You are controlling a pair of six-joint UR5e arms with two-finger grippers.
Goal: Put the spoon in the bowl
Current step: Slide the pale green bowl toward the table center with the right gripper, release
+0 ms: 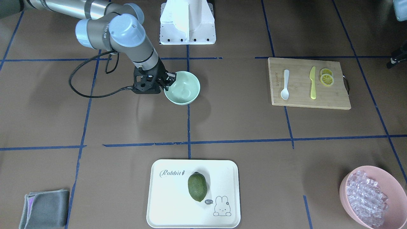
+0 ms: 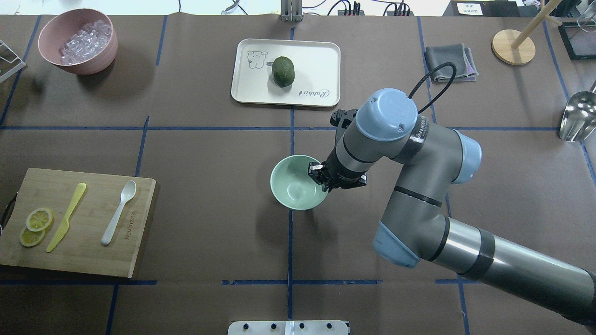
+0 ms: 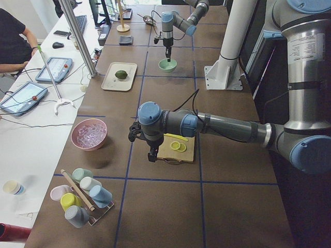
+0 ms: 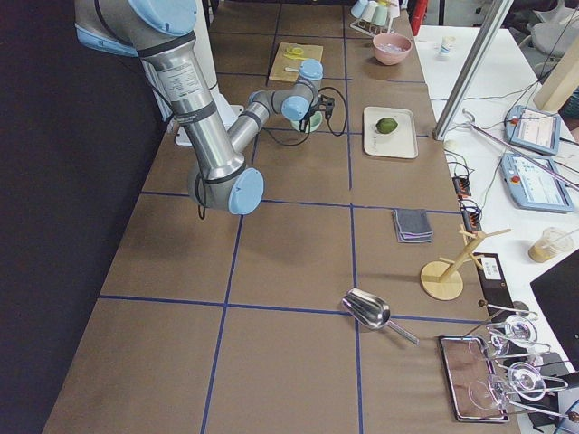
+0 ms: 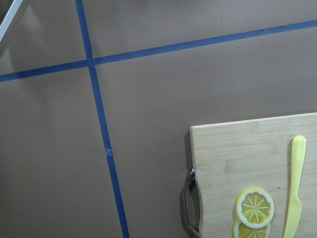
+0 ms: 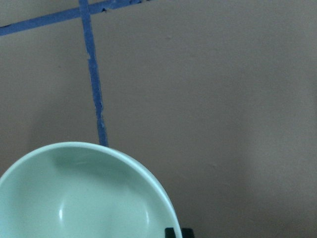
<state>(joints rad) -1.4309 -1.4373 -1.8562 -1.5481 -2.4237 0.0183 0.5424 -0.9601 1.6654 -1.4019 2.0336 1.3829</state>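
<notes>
The right arm bends down, its gripper (image 2: 320, 174) at the bowl's (image 2: 293, 188) rim. The left gripper (image 3: 152, 155) hangs beside the board (image 2: 88, 232). The left is open and empty; the right grips the bowl. The spoon (image 2: 118, 211) lies on the board.

Spoon (image 2: 119, 212) on cutting board (image 2: 135, 237) near desk's (image 2: 209, 209) left edge: knife (image 2: 66, 217) beside it, apart, toward that edge; bare board on other side. Bare desk runs from board to bowl (image 2: 291, 184). Right gripper (image 2: 321, 179) and arm (image 2: 419, 186) crowd bowl's right rim. Left gripper (image 3: 153, 156) hangs by board's left end.
</notes>
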